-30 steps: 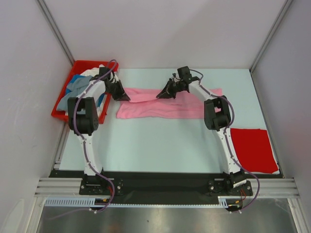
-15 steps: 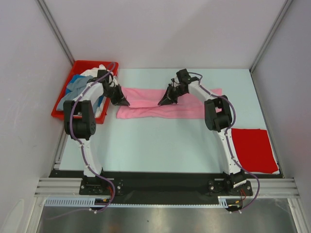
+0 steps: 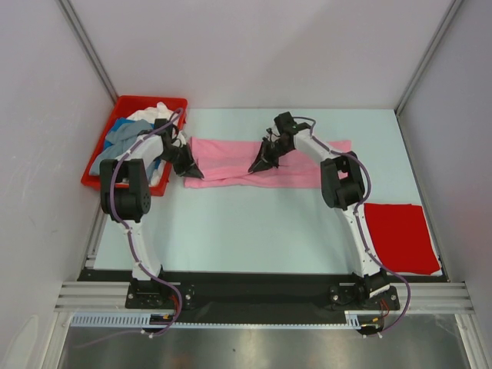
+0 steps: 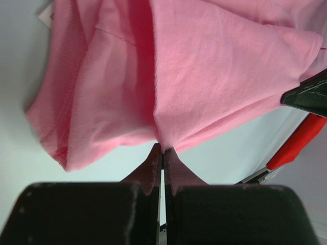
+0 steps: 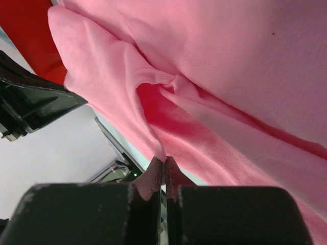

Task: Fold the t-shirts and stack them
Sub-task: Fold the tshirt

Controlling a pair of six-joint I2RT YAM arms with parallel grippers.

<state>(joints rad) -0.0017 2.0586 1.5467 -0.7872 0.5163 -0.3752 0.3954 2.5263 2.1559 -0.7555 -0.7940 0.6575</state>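
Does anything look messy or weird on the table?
Nothing broken. The pink shirt lies bunched and uneven, pinched by the left gripper and right gripper. The shirts in the red bin are a jumbled heap.

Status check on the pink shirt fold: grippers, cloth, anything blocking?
Left gripper shut on pink t-shirt edge, right gripper same. Shirt part-folded, front edge lifted. Red t-shirt folded flat at right, red bin off to left. Nothing blocking.
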